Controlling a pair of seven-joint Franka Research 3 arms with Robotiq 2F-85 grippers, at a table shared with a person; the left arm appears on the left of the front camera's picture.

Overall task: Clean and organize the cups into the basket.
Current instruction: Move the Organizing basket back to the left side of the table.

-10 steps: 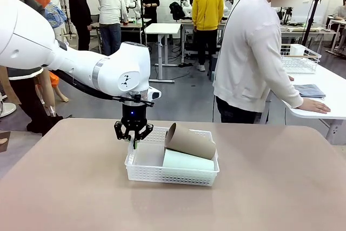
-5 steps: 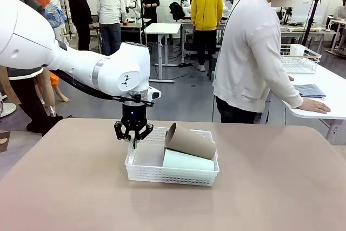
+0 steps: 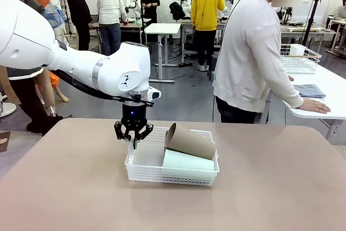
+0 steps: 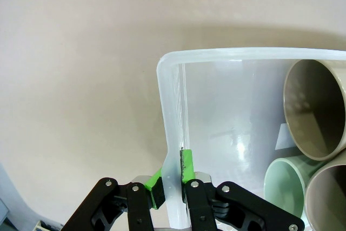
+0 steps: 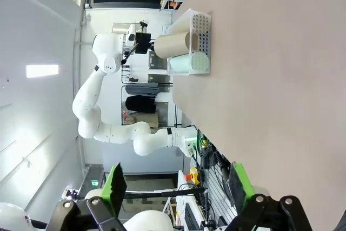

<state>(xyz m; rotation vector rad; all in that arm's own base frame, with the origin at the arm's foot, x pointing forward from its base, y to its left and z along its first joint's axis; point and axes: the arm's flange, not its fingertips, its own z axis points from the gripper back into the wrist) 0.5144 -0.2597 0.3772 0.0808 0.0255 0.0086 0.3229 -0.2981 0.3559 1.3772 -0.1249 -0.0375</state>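
Gripping the left end wall of the basket [image 3: 172, 170], the left gripper [image 3: 133, 138] sits at centre frame in the front view, its green pads [image 4: 187, 166] pinched narrow on either side of the white rim [image 4: 172, 150]. The basket lies mid-table, and in its right half a tan cup [image 3: 189, 141] rests tilted on top of the mint cup [image 3: 188, 160]. The wrist view shows a second tan cup [image 4: 330, 201] at lower right. The right gripper [image 5: 177, 185] is spread wide, holding nothing, above the table [image 5: 281, 96].

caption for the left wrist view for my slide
Left tool shut on the basket wall, three cups lying inside.
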